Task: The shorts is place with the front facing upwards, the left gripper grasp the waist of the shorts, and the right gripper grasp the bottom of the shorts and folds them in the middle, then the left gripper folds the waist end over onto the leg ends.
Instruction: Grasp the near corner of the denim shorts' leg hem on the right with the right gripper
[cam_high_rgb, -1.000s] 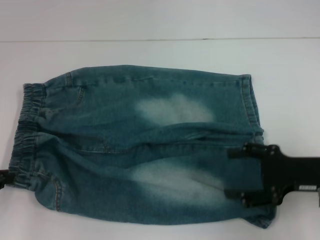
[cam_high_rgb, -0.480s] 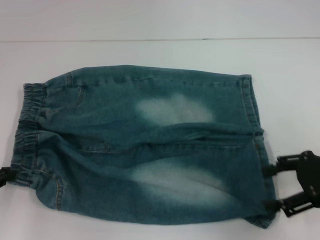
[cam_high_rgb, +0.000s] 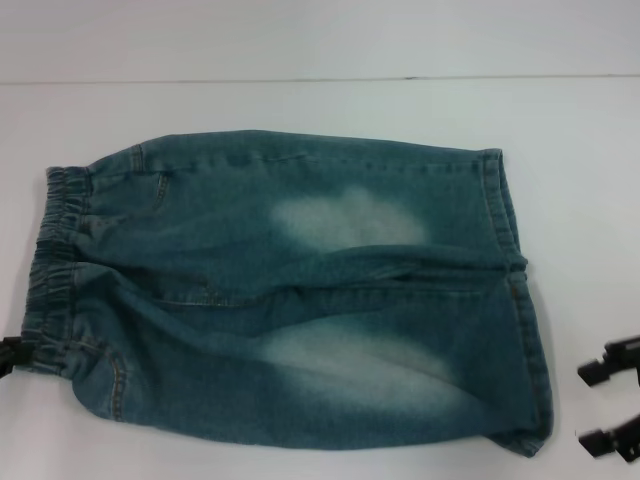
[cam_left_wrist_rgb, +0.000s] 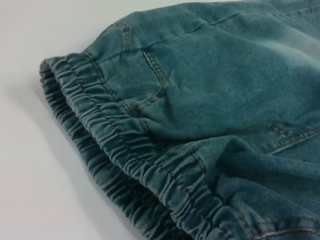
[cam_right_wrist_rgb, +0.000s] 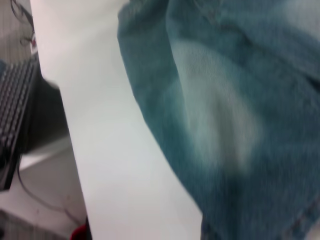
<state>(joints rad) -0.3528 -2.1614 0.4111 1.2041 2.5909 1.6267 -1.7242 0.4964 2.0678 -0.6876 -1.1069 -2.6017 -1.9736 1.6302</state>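
The blue denim shorts (cam_high_rgb: 290, 290) lie flat on the white table (cam_high_rgb: 300, 105), the elastic waist (cam_high_rgb: 55, 270) to the left and the leg ends (cam_high_rgb: 515, 300) to the right. My right gripper (cam_high_rgb: 598, 407) is off the cloth, just right of the near leg's hem, open and holding nothing. Only a black tip of my left gripper (cam_high_rgb: 7, 356) shows, at the near corner of the waist. The left wrist view is filled by the gathered waistband (cam_left_wrist_rgb: 125, 165) and a front pocket (cam_left_wrist_rgb: 150, 85). A faded patch of one leg (cam_right_wrist_rgb: 220, 115) shows in the right wrist view.
The table's far edge (cam_high_rgb: 320, 79) runs behind the shorts. In the right wrist view the table's side edge (cam_right_wrist_rgb: 55, 90) drops to a floor with a dark keyboard (cam_right_wrist_rgb: 15, 110) and cables. Bare white table surrounds the shorts.
My right gripper has drawn back to the right, from over the near leg, past the hem, to clear of the shorts. The shorts and the left gripper have hardly moved.
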